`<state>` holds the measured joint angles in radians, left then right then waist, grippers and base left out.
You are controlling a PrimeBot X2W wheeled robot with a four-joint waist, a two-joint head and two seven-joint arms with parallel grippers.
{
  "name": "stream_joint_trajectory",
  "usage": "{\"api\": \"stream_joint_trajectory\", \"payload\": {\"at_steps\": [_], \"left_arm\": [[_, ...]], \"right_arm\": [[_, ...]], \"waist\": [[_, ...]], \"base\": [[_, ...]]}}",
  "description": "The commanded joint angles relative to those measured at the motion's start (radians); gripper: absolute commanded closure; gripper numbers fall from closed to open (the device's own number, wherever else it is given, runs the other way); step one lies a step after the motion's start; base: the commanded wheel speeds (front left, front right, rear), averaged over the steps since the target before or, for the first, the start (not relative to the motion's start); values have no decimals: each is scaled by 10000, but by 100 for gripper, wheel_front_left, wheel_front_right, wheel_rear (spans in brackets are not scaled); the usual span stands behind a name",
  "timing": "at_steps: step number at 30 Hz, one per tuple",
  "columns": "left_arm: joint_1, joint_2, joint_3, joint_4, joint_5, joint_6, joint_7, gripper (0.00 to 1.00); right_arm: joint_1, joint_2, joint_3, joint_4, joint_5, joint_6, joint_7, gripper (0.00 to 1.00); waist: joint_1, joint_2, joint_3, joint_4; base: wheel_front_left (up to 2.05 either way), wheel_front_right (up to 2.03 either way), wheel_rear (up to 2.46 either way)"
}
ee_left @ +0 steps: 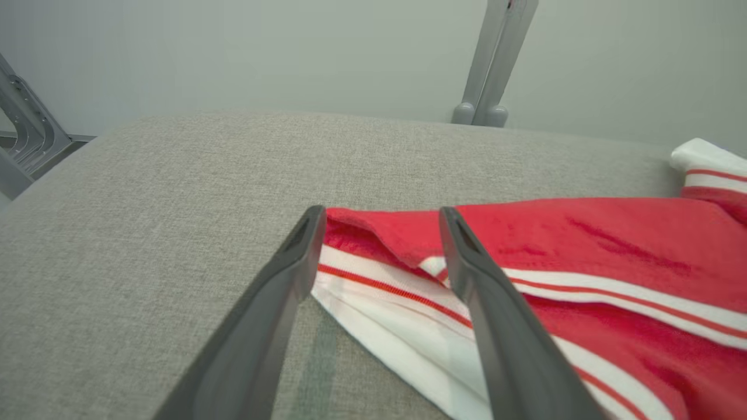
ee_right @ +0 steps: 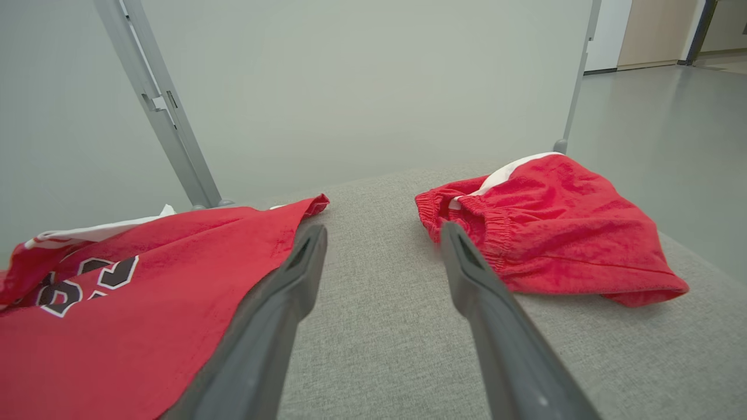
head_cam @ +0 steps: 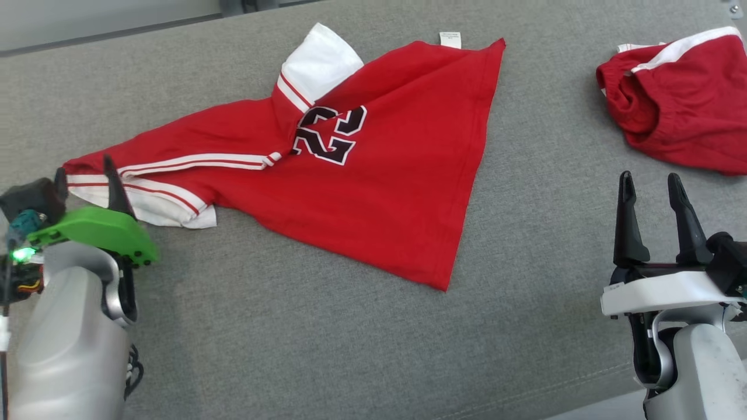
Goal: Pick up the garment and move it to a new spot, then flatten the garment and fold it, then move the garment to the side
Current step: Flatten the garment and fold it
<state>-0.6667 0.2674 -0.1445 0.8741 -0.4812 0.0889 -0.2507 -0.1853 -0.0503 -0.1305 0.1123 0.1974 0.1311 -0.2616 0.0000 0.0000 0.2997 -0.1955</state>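
Note:
A red jersey [head_cam: 373, 192] with white striped trim and a black number on it lies spread and creased on the grey padded surface [head_cam: 292, 350]. Its narrow striped end points to the left. My left gripper [head_cam: 84, 169] is open at that end. In the left wrist view its fingertips [ee_left: 382, 213] straddle the red and white tip of the jersey [ee_left: 583, 245], with fabric lying between and under them. My right gripper [head_cam: 649, 177] stands open at the lower right, off the jersey's right edge, with nothing between its fingers [ee_right: 382, 228]. The jersey [ee_right: 117, 326] lies to its left.
Crumpled red shorts [head_cam: 671, 99] with a white stripe lie at the back right, just beyond the right gripper [ee_right: 554, 233]. Grey metal posts [ee_right: 169, 116] [ee_left: 493, 58] stand behind the surface. The surface's front edge [head_cam: 583, 402] runs past the lower right.

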Motion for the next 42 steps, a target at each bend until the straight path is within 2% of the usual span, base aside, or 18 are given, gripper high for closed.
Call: {"api": "stream_joint_trajectory", "payload": {"at_steps": [1,4,12,14,18,27,35,36,37,39,40,42], "left_arm": [[288,-52,-73,-223,167,-121,-86,0],[725,-241,-202,-960,320,-286,-153,0],[2966,-995,-232,-4347,924,-390,-142,0],[3920,-1370,-254,-5517,1047,-382,-142,0],[4715,-1722,-277,-6643,1285,-280,-144,0],[5358,-2022,-302,-7506,1505,-236,-144,0],[5416,-2106,-285,-7588,1567,-234,-144,0],[5395,-2110,-284,-7593,1568,-226,-144,0],[5369,-2119,-281,-7607,1572,-216,-144,0],[5336,-2134,-270,-7621,1579,-201,-146,0],[5327,-2135,-265,-7627,1579,-198,-144,0],[5306,-2140,-255,-7646,1585,-185,-145,0]], "right_arm": [[160,-9,-2,67,-75,-8,25,0],[213,-7,85,202,-77,-8,222,0],[-183,-9,516,1042,-112,-8,1387,0],[-610,-8,666,1706,-203,-8,1824,0],[-1259,-10,820,2731,-422,-8,2194,0],[-2178,-13,475,5111,-547,-8,2682,0],[-2923,4,408,6629,-313,-4,2934,0],[-3005,6,446,6767,-346,-4,2982,11],[-3089,19,498,6933,-414,-4,3055,55],[-3246,39,615,7161,-629,-1,3138,86],[-3320,42,637,7227,-766,-1,3165,100],[-3494,-73,676,7295,-1018,-4,3181,100]], "waist": [[0,0,-444,406],[0,0,-745,658],[0,0,-1219,1470],[0,0,-1234,1788],[0,0,-1200,2236],[0,0,-1087,3075],[0,0,-899,3384],[0,0,-881,3400],[0,0,-855,3417],[0,0,-813,3439],[0,0,-793,3443],[0,0,-746,3451]], "base": [[0,0,0],[0,0,0],[0,0,0],[0,0,0],[0,0,0],[0,0,0],[0,0,0],[0,0,0],[0,0,0],[0,0,0],[0,0,0],[0,0,0]]}}
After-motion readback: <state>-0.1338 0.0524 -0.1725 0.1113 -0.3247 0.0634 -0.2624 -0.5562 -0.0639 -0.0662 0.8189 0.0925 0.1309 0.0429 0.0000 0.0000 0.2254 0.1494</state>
